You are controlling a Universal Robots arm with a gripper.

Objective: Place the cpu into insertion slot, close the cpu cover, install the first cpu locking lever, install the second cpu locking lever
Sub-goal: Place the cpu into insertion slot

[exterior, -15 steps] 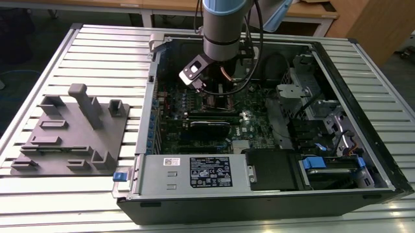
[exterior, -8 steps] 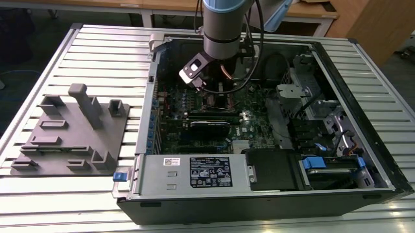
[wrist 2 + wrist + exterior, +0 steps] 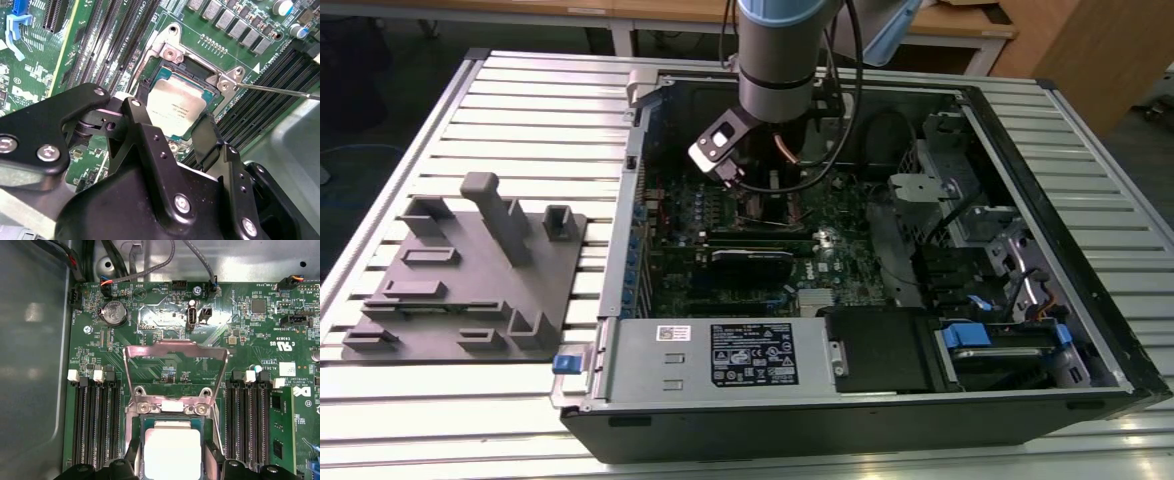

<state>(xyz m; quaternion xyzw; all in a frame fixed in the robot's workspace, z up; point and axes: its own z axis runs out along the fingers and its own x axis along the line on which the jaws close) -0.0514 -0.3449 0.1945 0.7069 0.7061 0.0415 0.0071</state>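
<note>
Dull silver-grey metal tops the cpu (image 3: 172,455), a flat, nearly square chip on a green rim, so it has no real long axis. From where I stand it lies face up in the socket (image 3: 170,50), its edges square to the bright steel frame and parallel to the long black memory slots (image 3: 95,425) on either side. The gripper (image 3: 173,116), matt black with round screw heads, comes down over it, and its fingers (image 3: 205,135) sit part open just outside two opposite edges of the chip, not pinching it.

Just behind the chip, the cpu cover (image 3: 175,352) is swung up on its hinge, a thin shiny frame plate with the green motherboard (image 3: 240,350) showing through its open window. A locking lever (image 3: 280,90), a thin bare wire rod, juts out from a corner of the socket across the memory slots. A round coin battery (image 3: 112,314) sits further up the board.

In the exterior view, the arm (image 3: 781,50) reaches down into an open black computer case (image 3: 1067,180) lying on its side. That case holds the board and, along its near edge, a grey power supply box (image 3: 720,355) with a black label. On the exterior view's left, a grey moulded fixture tray (image 3: 467,290) with upright pegs rests on the ribbed aluminium table (image 3: 534,100).
</note>
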